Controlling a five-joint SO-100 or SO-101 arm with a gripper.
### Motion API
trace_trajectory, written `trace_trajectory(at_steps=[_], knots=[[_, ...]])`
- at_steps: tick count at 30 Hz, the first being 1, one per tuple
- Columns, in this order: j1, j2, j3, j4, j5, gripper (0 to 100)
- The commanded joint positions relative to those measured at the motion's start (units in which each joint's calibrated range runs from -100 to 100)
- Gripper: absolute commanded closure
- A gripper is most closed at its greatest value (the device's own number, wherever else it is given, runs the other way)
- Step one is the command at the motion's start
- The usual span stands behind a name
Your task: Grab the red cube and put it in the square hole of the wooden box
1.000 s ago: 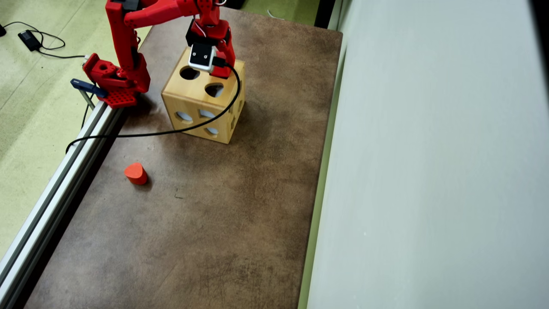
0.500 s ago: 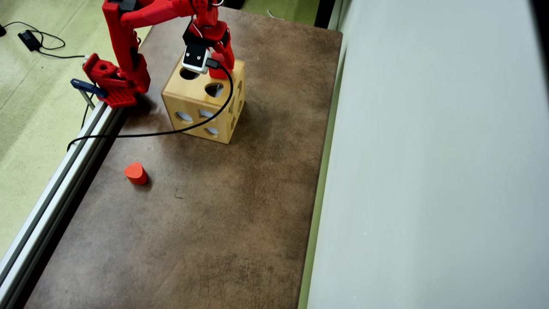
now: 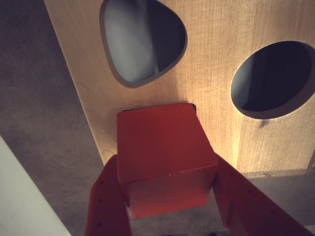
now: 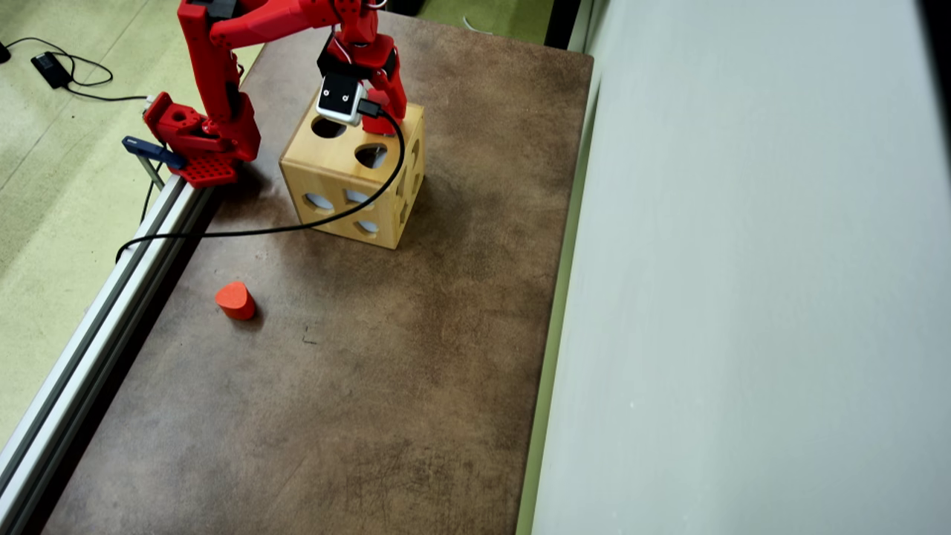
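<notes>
One sharp-edged red cube (image 3: 165, 155) covers the square hole (image 3: 193, 106).

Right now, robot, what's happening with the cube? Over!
Gripper shut on cube. Cube over the box top, covering the square hole; only a dark corner shows. Nothing in the way. Teardrop block sits far off on the table.

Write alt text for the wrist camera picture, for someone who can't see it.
A red gripper holds a red cube right over a square hole in the top of a wooden box, covering nearly all of it. Beyond it are a teardrop hole and a round hole.
</notes>
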Motion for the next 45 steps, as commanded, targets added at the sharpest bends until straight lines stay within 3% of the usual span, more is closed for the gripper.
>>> trace_trajectory(at_steps=[1, 45], knots=[[-1.2, -2.2, -0.3, 0.2, -0.4, 98], [-1.2, -3.0, -0.3, 0.2, 0.1, 98]])
